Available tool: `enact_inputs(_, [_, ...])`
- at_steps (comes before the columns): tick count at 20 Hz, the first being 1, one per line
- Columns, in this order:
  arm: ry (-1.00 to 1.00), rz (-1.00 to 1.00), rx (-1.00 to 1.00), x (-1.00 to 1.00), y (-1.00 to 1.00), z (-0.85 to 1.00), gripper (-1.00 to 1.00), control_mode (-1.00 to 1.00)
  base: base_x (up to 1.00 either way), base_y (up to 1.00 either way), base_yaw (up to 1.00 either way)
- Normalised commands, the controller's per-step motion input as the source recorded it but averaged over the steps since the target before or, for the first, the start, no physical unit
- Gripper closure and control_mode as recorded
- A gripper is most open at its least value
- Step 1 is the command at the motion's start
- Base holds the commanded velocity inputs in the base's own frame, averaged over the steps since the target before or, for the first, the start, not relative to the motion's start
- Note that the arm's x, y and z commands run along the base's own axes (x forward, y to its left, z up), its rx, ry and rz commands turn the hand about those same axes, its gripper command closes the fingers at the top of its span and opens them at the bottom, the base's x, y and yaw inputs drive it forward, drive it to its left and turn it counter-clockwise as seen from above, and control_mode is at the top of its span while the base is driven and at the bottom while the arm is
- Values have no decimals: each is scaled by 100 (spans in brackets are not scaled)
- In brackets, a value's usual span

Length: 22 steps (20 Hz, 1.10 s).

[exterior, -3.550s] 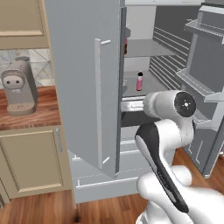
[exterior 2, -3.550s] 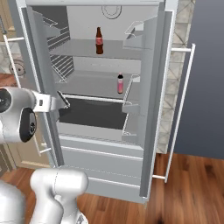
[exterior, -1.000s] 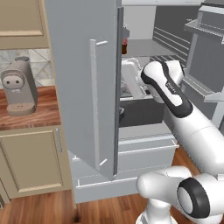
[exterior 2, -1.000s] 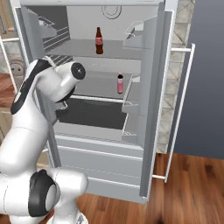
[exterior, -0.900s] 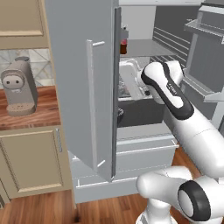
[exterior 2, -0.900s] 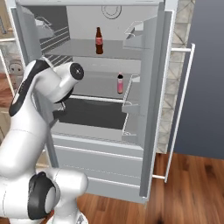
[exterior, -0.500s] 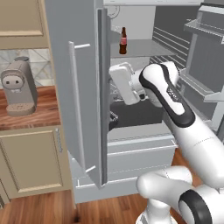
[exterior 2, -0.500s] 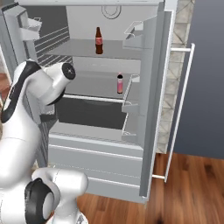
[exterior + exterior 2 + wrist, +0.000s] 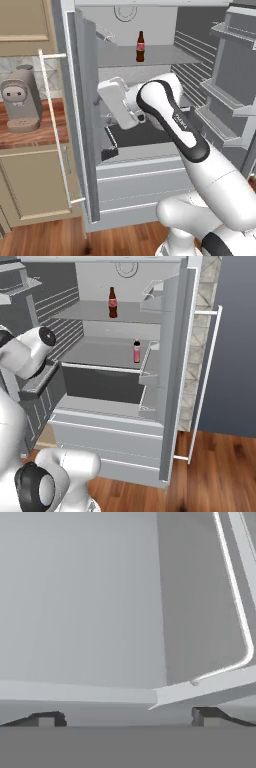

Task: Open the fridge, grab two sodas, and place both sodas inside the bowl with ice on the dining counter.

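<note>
jaws wide apart | fridge (image 9: 125, 421) open | soda (image 9: 113, 302) top shelf

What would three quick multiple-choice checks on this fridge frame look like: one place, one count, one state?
1. Where is the cola bottle?
A. top shelf
B. bottom drawer
C. left door bin

2. How many bottles stand in the fridge?
A. one
B. two
C. four

3. How are the fridge doors?
A. both shut
B. one open
C. both open

Answers:
1 A: the cola bottle stands on the top shelf in both base views.
2 B: the cola bottle and a pink bottle one shelf lower.
3 C: both doors are swung wide and the interior shows.
</note>
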Motion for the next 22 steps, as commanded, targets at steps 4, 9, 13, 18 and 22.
enact_inputs(4, [0,0,0,-22,96,0,-100,-100,0,0,0])
enact_inputs(9, [0,0,0,-13,95,0,-100,-100,0,0,0])
enact_inputs(13, [0,0,0,-12,84,0,-100,-100,0,0,0])
enact_inputs(18, [-5,0,0,-34,30,1,-100,-100,0,0,0])
enact_inputs(22, [-21,0,0,-77,-44,6,-100,-100,0,0,0])
